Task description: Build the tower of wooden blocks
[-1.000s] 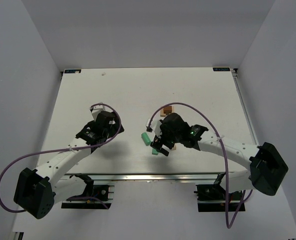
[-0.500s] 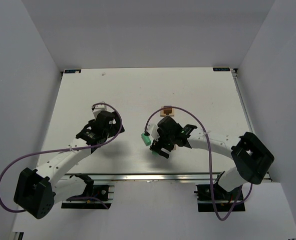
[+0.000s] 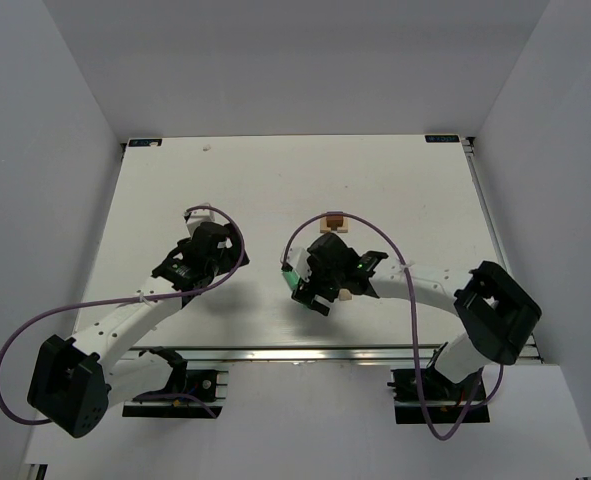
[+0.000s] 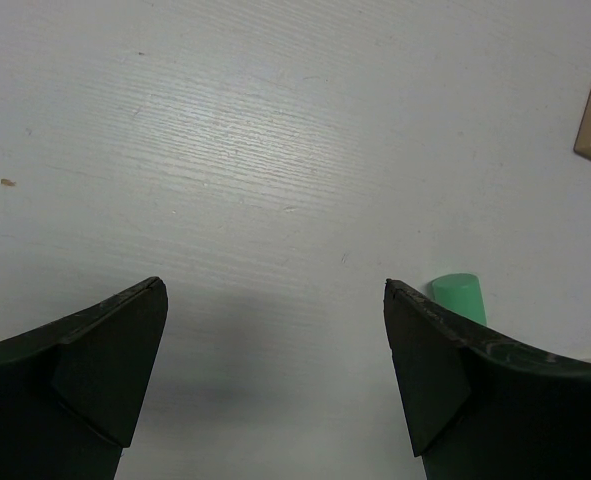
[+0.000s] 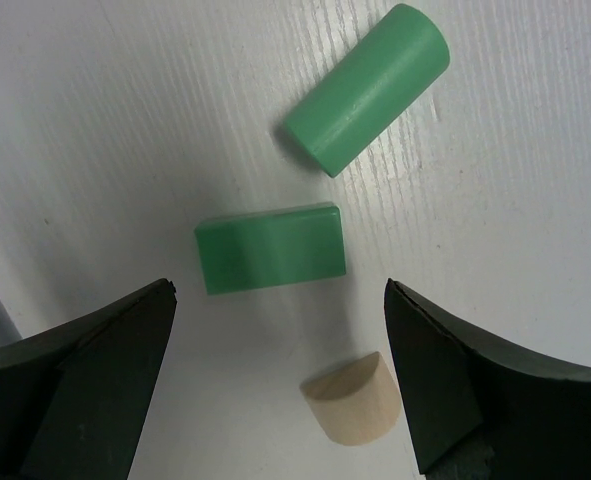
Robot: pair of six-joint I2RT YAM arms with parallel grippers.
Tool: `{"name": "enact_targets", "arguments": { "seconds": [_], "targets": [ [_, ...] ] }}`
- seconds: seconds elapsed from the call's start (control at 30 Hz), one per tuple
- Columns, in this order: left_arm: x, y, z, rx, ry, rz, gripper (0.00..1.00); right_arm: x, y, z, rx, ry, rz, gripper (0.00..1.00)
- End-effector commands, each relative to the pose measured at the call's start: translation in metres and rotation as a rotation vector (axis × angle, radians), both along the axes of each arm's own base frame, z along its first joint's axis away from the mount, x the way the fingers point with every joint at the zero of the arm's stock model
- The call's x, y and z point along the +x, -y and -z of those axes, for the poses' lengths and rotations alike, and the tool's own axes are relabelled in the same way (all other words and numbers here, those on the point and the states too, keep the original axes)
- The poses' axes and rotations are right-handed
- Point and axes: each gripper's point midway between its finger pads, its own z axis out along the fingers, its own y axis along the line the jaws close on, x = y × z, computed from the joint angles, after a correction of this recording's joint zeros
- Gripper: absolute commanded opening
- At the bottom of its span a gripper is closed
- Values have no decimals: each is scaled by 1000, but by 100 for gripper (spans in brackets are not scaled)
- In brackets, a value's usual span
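A white table [image 3: 275,180] fills the overhead view, with two white-and-black robot arms reaching onto it from the near edge. The left pincer [image 4: 275,290] hangs over bare table on the left, jaws wide and holding nothing. The right pincer [image 5: 280,290] hangs near the middle of the table, jaws also wide and empty, directly over loose blocks.

The wood block tower [image 3: 333,222] sits near the table's centre, just beyond the right pincer. It appears as a low stack of pale tan with a dark brown piece; it is too small here to count its layers.

Three blocks lie flat on the table under the right pincer, none touching: a green cylinder [image 5: 365,88] on its side, a green rectangular block [image 5: 270,248] just beyond the jaw tips, and a tan half-round block [image 5: 355,400] nearest the camera.

The tower seems only begun. At least these three pieces are not yet stacked, and the rectangular block looks like the next to be picked up.
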Motion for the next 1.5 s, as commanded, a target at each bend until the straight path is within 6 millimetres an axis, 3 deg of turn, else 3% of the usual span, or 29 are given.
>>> {"name": "enact_targets", "arguments": {
  "seconds": [0.0, 0.27, 0.57, 0.67, 0.83, 0.97, 1.1, 1.23, 1.37, 1.47],
  "targets": [
    [2, 4, -4, -2, 15, 18, 98, 0, -8, 4, 12, 9, -8, 89],
    [1, 4, -4, -1, 15, 19, 98, -6, -15, 16, 6, -11, -35, 89],
    [3, 2, -6, 4, 19, 15, 98, 3, -9, 30, -49, 8, 19, 88],
    [2, 4, -5, 1, 18, 20, 98, 3, -7, 29, -48, 15, 31, 81],
    [3, 7, -3, -9, 13, 30, 98, 5, -7, 24, -23, 29, 45, 52],
    [2, 8, 0, -9, 5, 33, 98, 5, -11, 17, -1, 18, 66, 38],
    [1, 6, 1, -7, 5, 28, 98, 13, -13, 1, 32, 36, 135, 34],
    [1, 2, -6, -1, 22, 12, 98, 36, -17, -53, 112, 132, 259, 33],
    [3, 2, -14, -15, 44, 7, 98, 70, 2, -102, 133, 225, 531, 30],
    [2, 2, -17, -15, 45, 5, 98, 88, 14, -124, 145, 252, 695, 30]
  ]
}}
